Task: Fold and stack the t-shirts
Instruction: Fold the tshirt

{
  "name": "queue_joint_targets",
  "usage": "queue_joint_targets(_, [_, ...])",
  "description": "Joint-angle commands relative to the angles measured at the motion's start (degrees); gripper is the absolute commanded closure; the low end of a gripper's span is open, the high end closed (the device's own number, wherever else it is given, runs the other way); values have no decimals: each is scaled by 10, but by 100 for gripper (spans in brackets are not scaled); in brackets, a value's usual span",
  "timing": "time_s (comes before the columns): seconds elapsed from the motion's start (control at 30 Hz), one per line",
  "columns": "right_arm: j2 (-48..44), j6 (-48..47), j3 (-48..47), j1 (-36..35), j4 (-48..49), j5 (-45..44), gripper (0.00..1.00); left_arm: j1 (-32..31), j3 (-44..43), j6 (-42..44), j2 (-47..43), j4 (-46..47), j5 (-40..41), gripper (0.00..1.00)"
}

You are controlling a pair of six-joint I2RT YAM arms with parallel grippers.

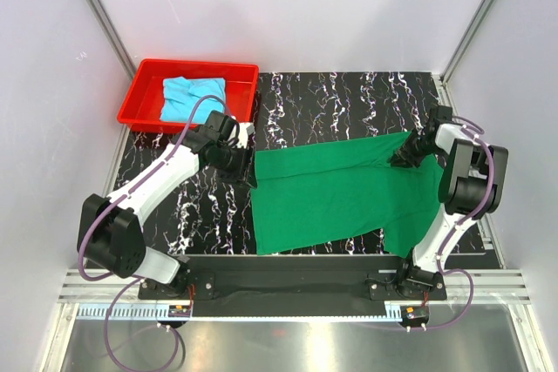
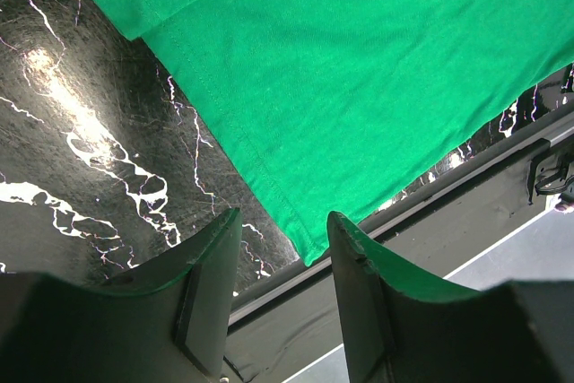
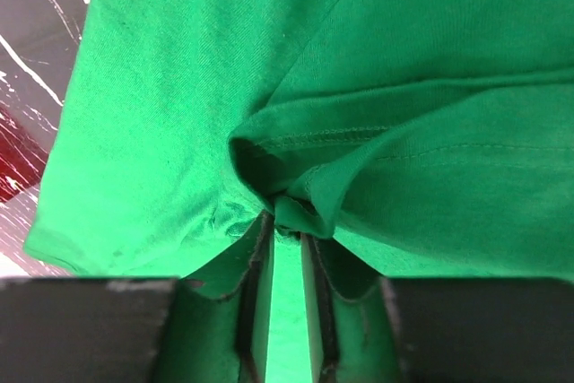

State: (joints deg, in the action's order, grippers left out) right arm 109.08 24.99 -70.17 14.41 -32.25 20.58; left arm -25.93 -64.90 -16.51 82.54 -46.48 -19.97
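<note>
The dark green t-shirt [image 1: 340,193] lies spread across the black marbled table, partly folded, its hem corner near the front edge. My right gripper [image 1: 403,158] sits at the shirt's upper right. In the right wrist view its narrow jaws [image 3: 287,221] pinch a bunched fold of the green t-shirt [image 3: 179,87]. My left gripper [image 1: 240,156] hovers at the shirt's left edge; it is open [image 2: 282,221] with nothing between its fingers, beside the green t-shirt's [image 2: 359,69] fold line. The light cyan-blue t-shirt [image 1: 190,96] lies crumpled in the red tray.
The red plastic tray [image 1: 139,84] stands at the back left corner of the table. White walls with metal posts close in the back and sides. The table's front edge [image 2: 430,204] and a black mounting rail [image 1: 288,272] run just beyond the shirt's hem.
</note>
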Motion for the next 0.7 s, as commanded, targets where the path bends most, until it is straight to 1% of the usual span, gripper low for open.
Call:
queue_joint_targets(0.0, [10,8,-17,-8,17,10,76,0,-22,4,-11,7,-13,51])
queue_joint_targets(0.03, [10,8,-17,-8,17,10,80,0,-21,5,-10,7,-13,52])
queue_joint_targets(0.1, [10,9,-19,-9,15,11,85,0,-21,5,-11,7,-13,52])
queue_joint_targets(0.13, [8,12,-20,-9,13,13,90,-1,-21,6,-9,8,-14,51])
queue_joint_targets(0.2, [-2,15,-20,-11,0,17,95,0,-23,6,-10,7,-15,52])
queue_joint_targets(0.23, [-7,25,-18,-11,-9,14,100,0,-23,7,-10,8,-16,51])
queue_joint_targets(0.33, [-34,57,-2,-11,-42,3,100,0,-21,7,-10,10,-15,51])
queue_joint_targets(0.47, [-81,114,32,-11,-78,-42,100,0,-13,3,-9,19,-20,51])
queue_joint_targets(0.67, [-115,178,54,-12,-114,-77,100,0,-11,7,-11,17,-21,51])
